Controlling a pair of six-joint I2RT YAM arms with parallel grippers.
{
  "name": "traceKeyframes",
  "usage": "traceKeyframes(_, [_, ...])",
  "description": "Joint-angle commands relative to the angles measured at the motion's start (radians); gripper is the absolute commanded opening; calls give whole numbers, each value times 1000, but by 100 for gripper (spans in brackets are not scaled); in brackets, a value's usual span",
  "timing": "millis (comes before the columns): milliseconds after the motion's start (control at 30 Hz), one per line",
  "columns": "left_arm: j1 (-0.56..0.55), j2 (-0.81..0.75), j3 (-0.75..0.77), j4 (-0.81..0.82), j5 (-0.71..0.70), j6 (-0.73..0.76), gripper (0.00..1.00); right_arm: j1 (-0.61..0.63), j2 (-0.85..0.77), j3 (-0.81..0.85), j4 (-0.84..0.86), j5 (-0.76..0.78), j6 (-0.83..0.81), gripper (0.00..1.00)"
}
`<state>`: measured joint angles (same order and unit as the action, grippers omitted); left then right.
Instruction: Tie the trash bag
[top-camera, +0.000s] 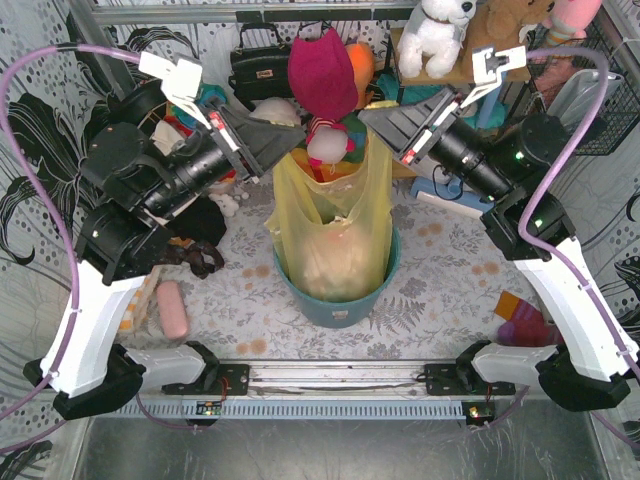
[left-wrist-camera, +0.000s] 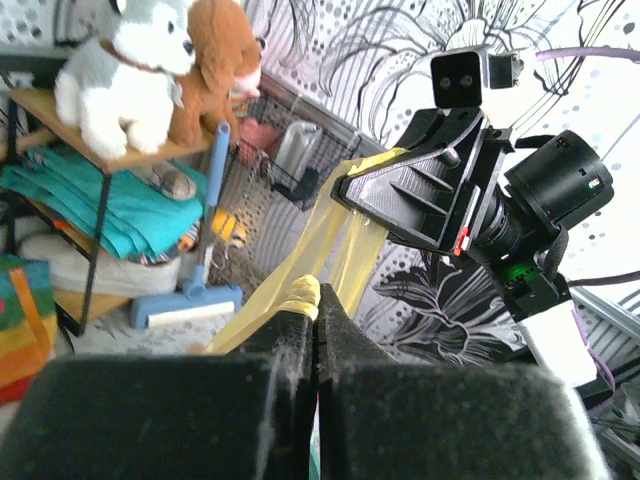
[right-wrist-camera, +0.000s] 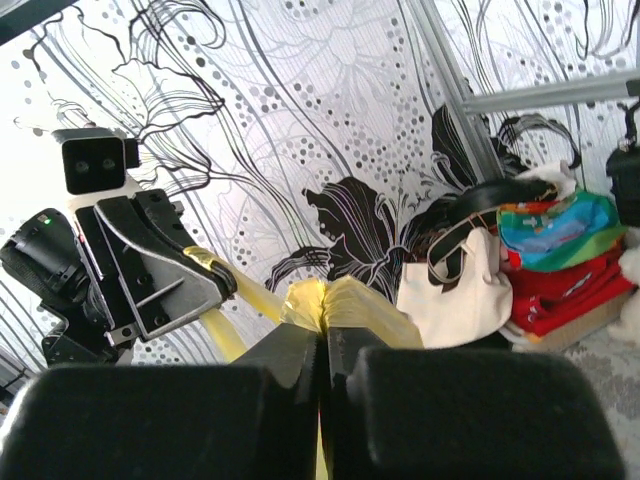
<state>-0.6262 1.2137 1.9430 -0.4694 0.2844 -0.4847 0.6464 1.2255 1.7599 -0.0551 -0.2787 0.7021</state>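
The trash bag (top-camera: 335, 225) is thin yellow plastic with white paper showing through, and it stands in a teal bin (top-camera: 340, 300) at the table's middle. Its rim is pulled up and apart into two ears. My left gripper (top-camera: 287, 150) is shut on the left ear, and my right gripper (top-camera: 372, 122) is shut on the right ear. In the left wrist view the fingertips (left-wrist-camera: 316, 300) pinch bunched yellow film (left-wrist-camera: 322, 235) that stretches to the other gripper (left-wrist-camera: 345, 190). The right wrist view shows its jaws (right-wrist-camera: 323, 325) shut on folded yellow plastic (right-wrist-camera: 365, 305).
A magenta plush figure (top-camera: 322, 70) stands right behind the bag. A black handbag (top-camera: 258, 65) and a shelf with stuffed toys (top-camera: 440, 30) are at the back. A pink object (top-camera: 172, 308) lies left of the bin, a colourful cloth (top-camera: 520, 320) right. A cream tote (right-wrist-camera: 460, 295) hangs by the wall.
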Motion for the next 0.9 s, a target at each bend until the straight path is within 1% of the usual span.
traceKeyframes(0, [8, -18, 94, 7, -72, 78, 2, -2, 21, 122, 23, -22, -49, 0])
traceKeyframes(133, [7, -38, 65, -12, -103, 92, 2, -1, 7, 92, 42, -21, -51, 0])
traceKeyframes(267, [8, -85, -33, -2, -114, 82, 3, -1, -34, -19, 67, -18, -28, 0])
traceKeyframes(433, [7, -154, -183, 9, -156, 69, 9, -2, -86, -173, 114, -7, 10, 0])
traceKeyframes(533, [7, -185, -255, 8, -175, 63, 13, -1, -105, -233, 121, -2, 21, 0])
traceKeyframes(600, [8, -198, -283, 0, -187, 53, 17, -2, -118, -267, 121, 3, 26, 0])
traceKeyframes(667, [8, -207, -300, -9, -193, 46, 24, -1, -128, -297, 119, 12, 27, 0])
traceKeyframes(700, [7, -210, -306, -15, -198, 45, 30, -2, -133, -307, 110, 16, 25, 0])
traceKeyframes(733, [7, -215, -308, -21, -204, 42, 39, -2, -136, -312, 100, 20, 21, 2])
traceKeyframes(767, [8, -219, -310, -29, -207, 40, 46, -2, -140, -315, 89, 23, 14, 5])
traceKeyframes(800, [8, -224, -312, -34, -210, 42, 52, -2, -143, -317, 80, 26, 10, 12])
traceKeyframes(867, [8, -230, -301, -53, -215, 47, 59, -2, -154, -319, 67, 30, 3, 20])
